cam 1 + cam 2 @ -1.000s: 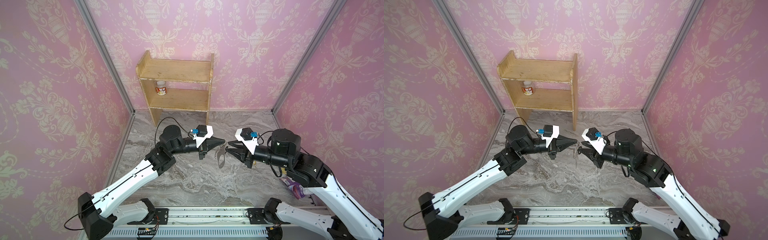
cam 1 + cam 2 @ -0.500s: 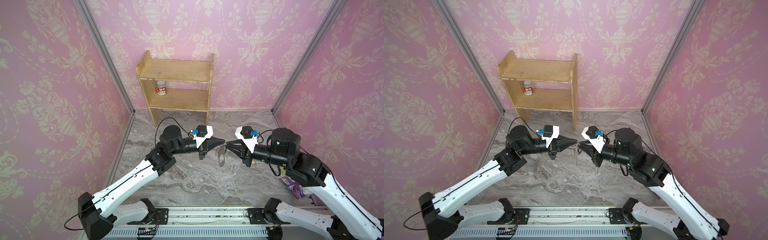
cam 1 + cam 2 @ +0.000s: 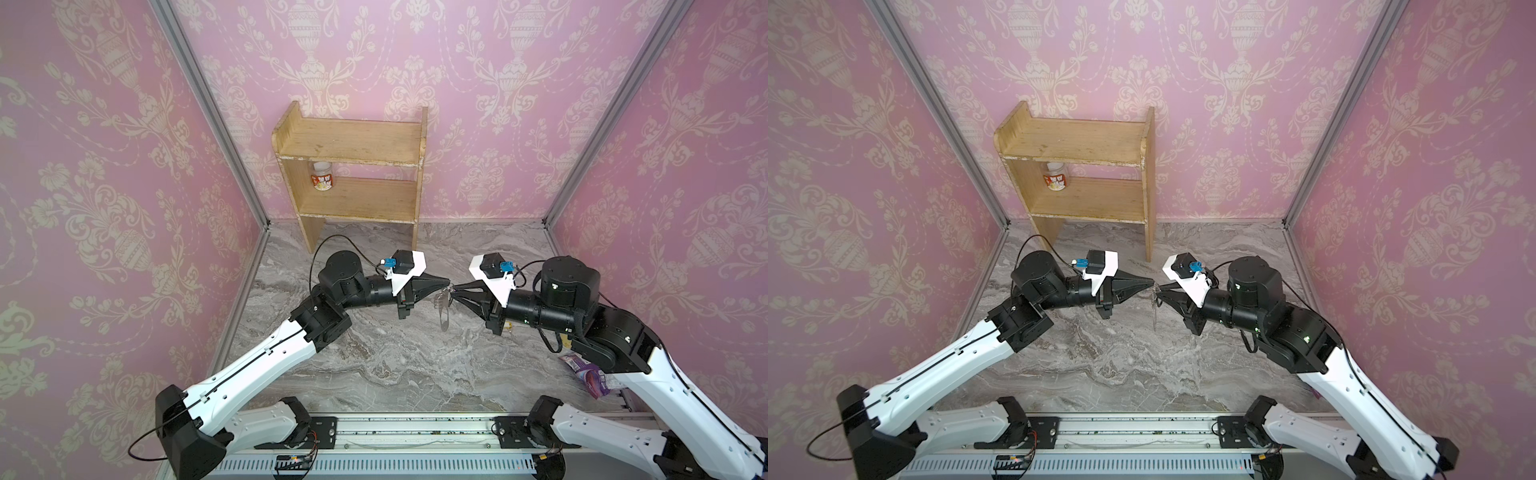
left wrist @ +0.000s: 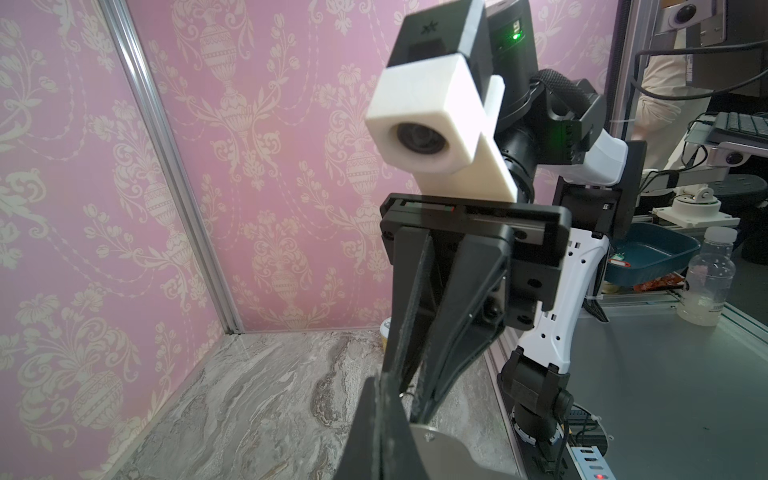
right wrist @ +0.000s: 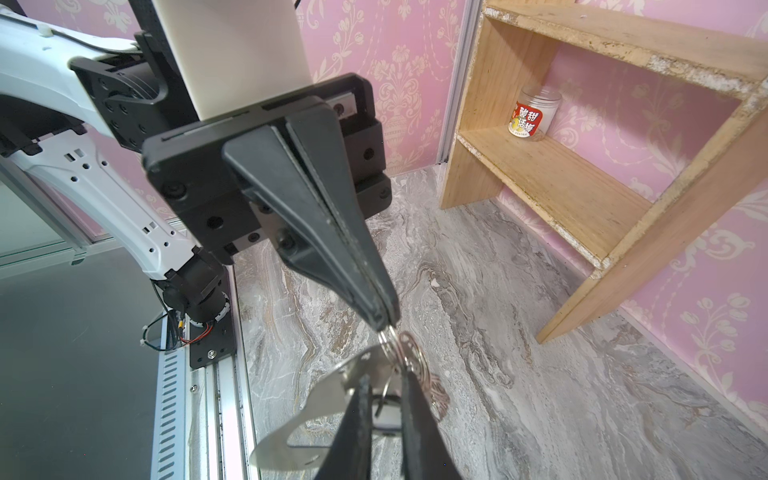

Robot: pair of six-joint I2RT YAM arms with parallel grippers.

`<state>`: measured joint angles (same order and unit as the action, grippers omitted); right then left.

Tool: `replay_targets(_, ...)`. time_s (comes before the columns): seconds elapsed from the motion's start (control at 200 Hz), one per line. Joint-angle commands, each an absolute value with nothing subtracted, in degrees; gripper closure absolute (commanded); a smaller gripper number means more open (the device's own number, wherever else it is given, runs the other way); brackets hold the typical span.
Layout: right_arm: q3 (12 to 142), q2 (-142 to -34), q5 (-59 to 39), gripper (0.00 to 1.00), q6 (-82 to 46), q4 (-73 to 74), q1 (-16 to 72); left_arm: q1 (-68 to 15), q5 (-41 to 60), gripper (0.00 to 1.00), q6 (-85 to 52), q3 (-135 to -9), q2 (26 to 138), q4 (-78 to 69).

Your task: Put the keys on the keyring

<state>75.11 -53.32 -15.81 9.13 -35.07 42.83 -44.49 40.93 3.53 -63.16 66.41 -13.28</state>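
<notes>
The keyring, a flat grey metal plate with a handle slot, hangs in the air from small split rings. My left gripper is shut on one of those rings and holds the plate up; in both top views it meets my right gripper tip to tip above the floor. My right gripper is closing but still a little open, right against the rings. The plate dangles below the tips. I see no yellow key for certain.
A wooden shelf stands at the back wall with a small jar on its lower board. A purple packet lies by my right arm. Pink walls close the left, back and right.
My right gripper's jaws have narrowed and it has stayed at the left gripper's tips. The left arm and the hanging plate have stayed in place.
</notes>
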Motion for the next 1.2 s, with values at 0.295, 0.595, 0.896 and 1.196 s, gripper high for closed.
replay_targets(0.295,75.1,-52.6,-15.7,0.99,8.2,-35.1,42.6,-45.0,39.3,1.0,2.9,-62.5,64.3,-15.6)
replay_targets(0.595,75.2,-53.1,-18.2,1.0,8.2,-34.3,42.8,-44.9,38.8,1.0,1.4,-61.4,64.2,-18.3)
replay_targets(0.896,76.0,-52.2,-17.1,1.0,9.0,-34.3,42.8,-45.0,37.8,1.0,0.2,-60.0,64.1,-20.8)
replay_targets(1.196,75.0,-53.9,-20.5,1.0,7.6,-31.2,43.1,-45.0,37.3,1.0,-3.9,-58.7,65.6,-28.9)
